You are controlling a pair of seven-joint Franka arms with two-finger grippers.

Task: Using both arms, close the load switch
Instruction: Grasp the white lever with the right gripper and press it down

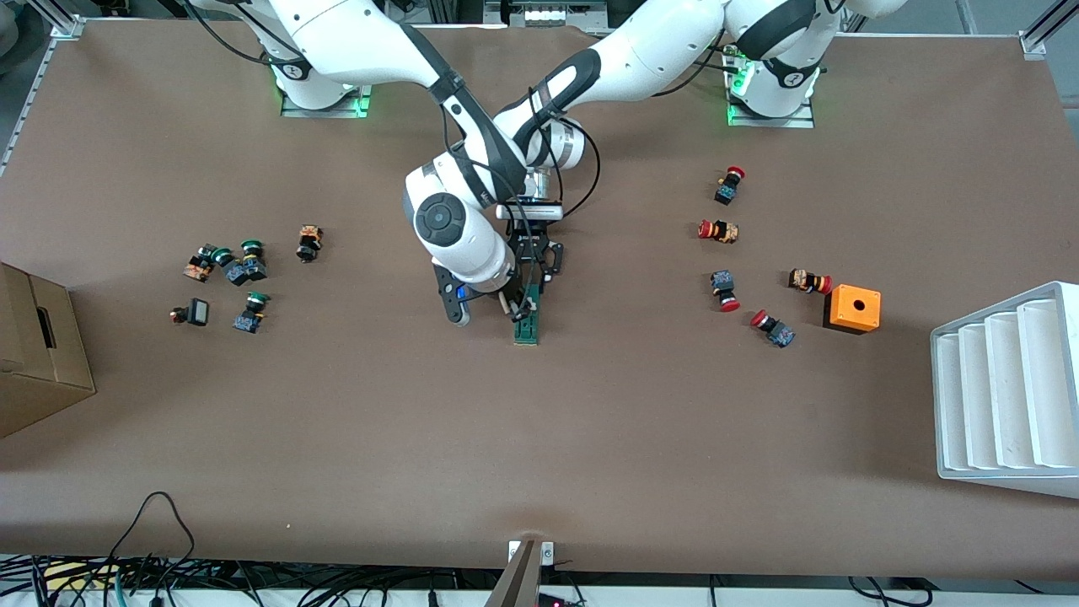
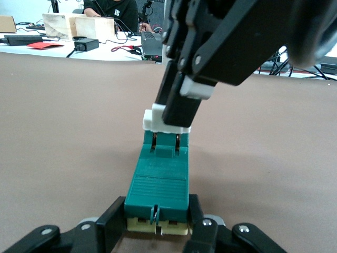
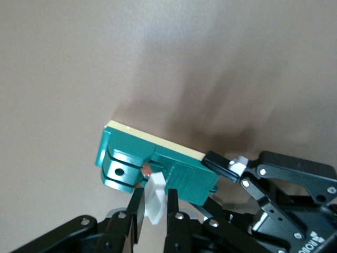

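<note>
The load switch (image 1: 528,327) lies flat on the brown table near its middle, a narrow dark-green block (image 2: 160,179) on a cream base, with a white end piece (image 2: 154,119) standing up from it. My left gripper (image 2: 158,217) is shut on the end of the block farther from the front camera, one finger against each side. My right gripper (image 3: 155,203) is part open around the white end piece (image 3: 156,203), which stands tilted above the green body (image 3: 158,161). In the front view the left gripper (image 1: 534,285) and the right gripper (image 1: 516,310) meet over the switch, arms crossing above it.
Several red-capped push buttons (image 1: 729,184) and an orange box (image 1: 853,308) lie toward the left arm's end, beside a white ribbed rack (image 1: 1003,388). Green-capped buttons (image 1: 244,270) and a cardboard box (image 1: 34,354) sit toward the right arm's end.
</note>
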